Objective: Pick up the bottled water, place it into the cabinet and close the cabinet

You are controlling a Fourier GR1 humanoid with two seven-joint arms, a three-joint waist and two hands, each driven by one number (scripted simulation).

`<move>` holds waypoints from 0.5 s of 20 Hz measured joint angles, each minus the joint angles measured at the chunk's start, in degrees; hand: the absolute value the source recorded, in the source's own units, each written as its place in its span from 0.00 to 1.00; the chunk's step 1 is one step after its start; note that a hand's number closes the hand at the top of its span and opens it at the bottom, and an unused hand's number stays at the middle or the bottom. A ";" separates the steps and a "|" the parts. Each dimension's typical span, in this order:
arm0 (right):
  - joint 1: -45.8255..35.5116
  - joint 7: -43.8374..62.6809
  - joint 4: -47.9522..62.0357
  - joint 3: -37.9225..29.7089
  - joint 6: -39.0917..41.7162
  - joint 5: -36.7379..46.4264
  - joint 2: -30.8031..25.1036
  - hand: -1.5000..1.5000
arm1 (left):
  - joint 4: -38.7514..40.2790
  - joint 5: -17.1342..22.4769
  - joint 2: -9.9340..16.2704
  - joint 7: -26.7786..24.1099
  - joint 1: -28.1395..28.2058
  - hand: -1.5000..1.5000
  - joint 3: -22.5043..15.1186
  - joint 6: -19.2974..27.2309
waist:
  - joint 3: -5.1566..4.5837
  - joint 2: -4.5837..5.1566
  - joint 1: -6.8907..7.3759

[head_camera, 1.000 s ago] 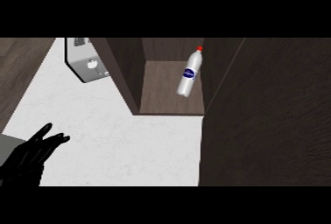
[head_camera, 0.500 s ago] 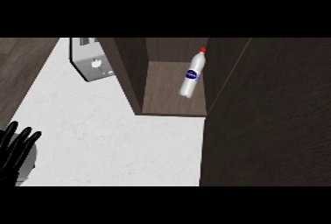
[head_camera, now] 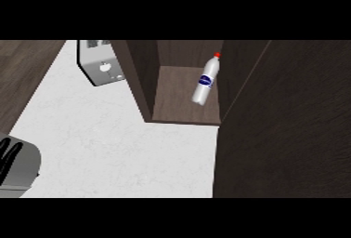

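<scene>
The bottled water [head_camera: 205, 85], clear with a blue label and a red cap, stands inside the open cabinet [head_camera: 179, 108]. It leans against the cabinet's right inner wall, and no hand touches it. The cabinet's dark door [head_camera: 288, 125] stands open and fills the right side of the view. My left hand [head_camera: 8, 155] shows at the lower left edge, far from the bottle, with straight black fingers beside the grey forearm [head_camera: 22, 169] and nothing in it. My right hand is out of view.
A silver toaster [head_camera: 101, 69] stands on the white counter [head_camera: 116, 148] just left of the cabinet's left wall. Dark wood panelling [head_camera: 24, 65] borders the counter at the upper left.
My left hand has drawn back to the lower left edge, so that only a strip of fingers and the forearm show. The bottle stays in the cabinet.
</scene>
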 measured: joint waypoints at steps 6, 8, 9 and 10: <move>-6.92 4.58 0.50 6.37 -6.75 0.89 1.93 1.00 | 0.52 1.57 2.06 -0.44 2.39 0.00 3.09 -2.80 | -0.02 0.07 0.63; -9.67 6.26 0.67 8.33 -9.20 1.20 2.70 1.00 | 1.01 1.85 2.56 -0.86 3.19 0.00 3.97 -3.96 | -0.07 0.05 0.92; -11.19 7.08 0.78 9.32 -10.45 1.37 3.22 1.00 | 0.99 2.05 2.82 -0.95 3.52 0.00 4.32 -4.54 | -0.07 0.05 1.16; -12.83 7.95 0.89 10.34 -11.79 1.53 3.81 1.00 | 0.95 2.25 3.10 -1.03 3.76 0.00 4.76 -4.96 | -0.05 0.10 1.36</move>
